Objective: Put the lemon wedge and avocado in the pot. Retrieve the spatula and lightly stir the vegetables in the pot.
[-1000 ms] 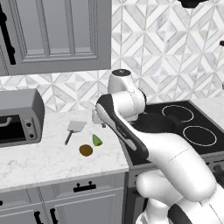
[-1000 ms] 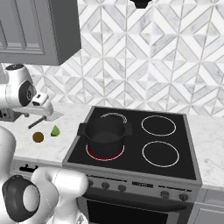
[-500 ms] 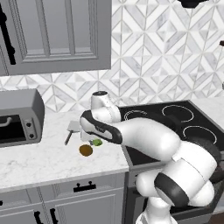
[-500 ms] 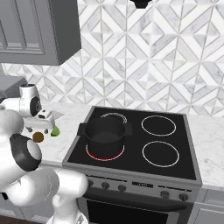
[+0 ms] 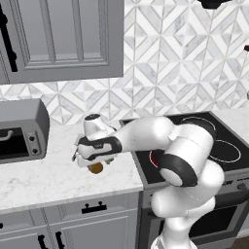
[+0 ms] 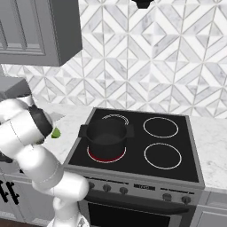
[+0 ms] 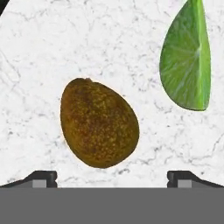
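Observation:
The brown avocado (image 7: 98,122) lies on the white marble counter just ahead of my open gripper (image 7: 113,178), whose fingertips (image 7: 42,177) stand wide apart on either side of it. The green lemon wedge (image 7: 186,57) lies flat beyond it to the right, apart from it. In the left base view the hand hangs low over the avocado (image 5: 96,168), with the gripper (image 5: 95,159) just above it. The lemon wedge (image 6: 56,132) peeks out beside my arm. The black pot (image 6: 106,135) sits on the front left burner. The spatula's grey blade (image 6: 56,116) shows behind my arm.
A grey toaster oven (image 5: 19,131) stands on the counter to the left. The black cooktop (image 6: 162,150) has three free burner rings. A grey wall cabinet (image 5: 63,39) hangs above the counter, and the counter's front edge (image 5: 68,197) is close below the hand.
The arm has swung down and forward over the counter, bringing the hand from above the spatula to just over the avocado. The avocado, wedge and pot have not moved.

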You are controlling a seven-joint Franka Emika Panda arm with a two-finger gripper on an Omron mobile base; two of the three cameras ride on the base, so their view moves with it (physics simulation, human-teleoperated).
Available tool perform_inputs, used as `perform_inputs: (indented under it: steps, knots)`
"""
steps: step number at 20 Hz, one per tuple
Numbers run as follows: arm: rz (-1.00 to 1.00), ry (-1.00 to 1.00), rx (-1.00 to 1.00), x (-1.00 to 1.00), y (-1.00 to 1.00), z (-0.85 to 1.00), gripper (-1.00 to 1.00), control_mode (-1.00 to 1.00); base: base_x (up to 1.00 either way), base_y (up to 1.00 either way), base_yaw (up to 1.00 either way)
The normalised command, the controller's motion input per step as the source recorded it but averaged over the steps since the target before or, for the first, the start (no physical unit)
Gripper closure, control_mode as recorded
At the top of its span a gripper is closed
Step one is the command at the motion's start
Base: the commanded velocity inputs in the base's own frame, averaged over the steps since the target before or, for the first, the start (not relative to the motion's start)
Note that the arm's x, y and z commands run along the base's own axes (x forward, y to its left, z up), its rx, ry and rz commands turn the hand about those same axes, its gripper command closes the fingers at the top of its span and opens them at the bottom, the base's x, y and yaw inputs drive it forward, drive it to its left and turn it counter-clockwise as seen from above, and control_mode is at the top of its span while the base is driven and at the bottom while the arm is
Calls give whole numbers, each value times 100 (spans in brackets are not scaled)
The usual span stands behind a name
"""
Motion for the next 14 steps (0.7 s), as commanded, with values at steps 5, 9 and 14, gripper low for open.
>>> perform_inputs:
  steps: [5, 9, 14]
  knots:
    - [10, -1, -3, 29, 8, -45, -100, -100, 0, 0, 0]
    - [7, -3, 0, 3, 3, -18, 100, -100, 0, 0, 0]
    - [0, -11, 0, -44, -1, 12, 100, -100, 0, 0, 0]
